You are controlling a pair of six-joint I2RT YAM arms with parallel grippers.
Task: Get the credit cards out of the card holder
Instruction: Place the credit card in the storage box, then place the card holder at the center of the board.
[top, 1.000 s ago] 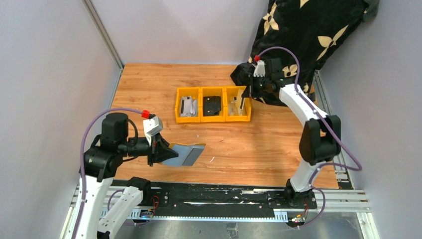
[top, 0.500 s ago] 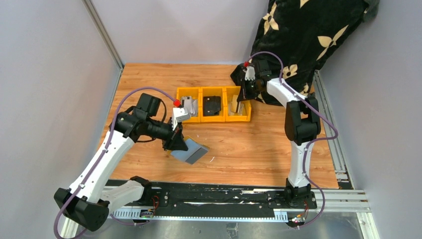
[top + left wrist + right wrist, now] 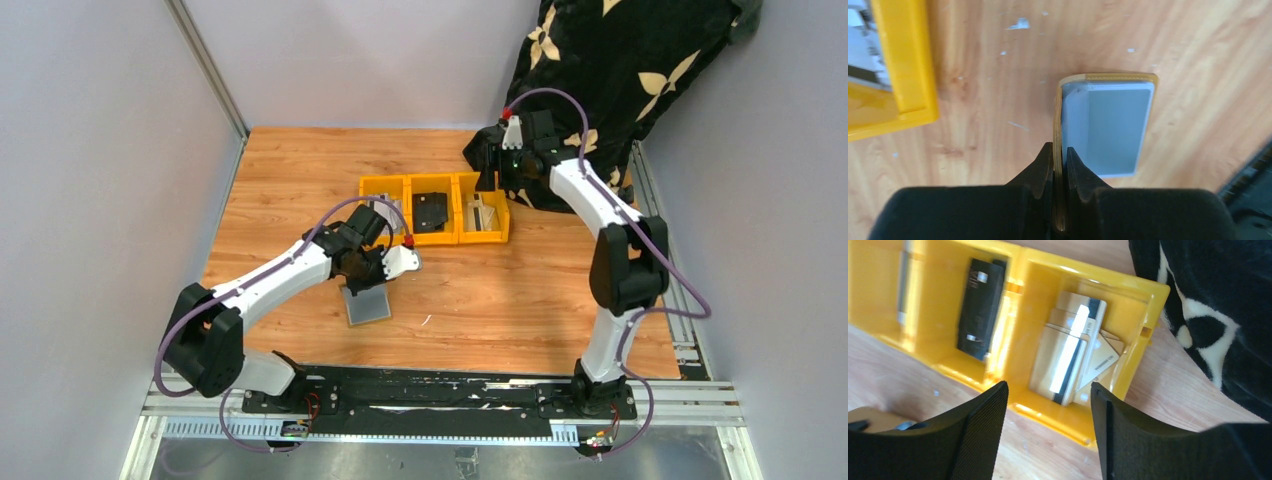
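The mustard-tan card holder [image 3: 367,305] hangs open just in front of the bins, low over the wood. My left gripper [image 3: 370,284] is shut on one tan flap, edge-on between the fingers [image 3: 1060,150]. The other flap [image 3: 1108,77] spreads out beyond with a pale blue-grey face; I cannot tell card from lining there. Several credit cards [image 3: 1070,355], pale with dark stripes, lie in the right-hand bin [image 3: 484,213]. My right gripper [image 3: 489,183] hovers above that bin, open [image 3: 1048,390], nothing between its fingers.
A row of three orange-yellow bins [image 3: 435,240] stands mid-table. Black cards lie in the middle bin. A black floral cloth [image 3: 620,70] hangs at the back right, close behind the right gripper. Grey walls close in both sides.
My left arm has swung from the left towards the centre and brought the card holder down near the bins. The right gripper has opened above the right bin.
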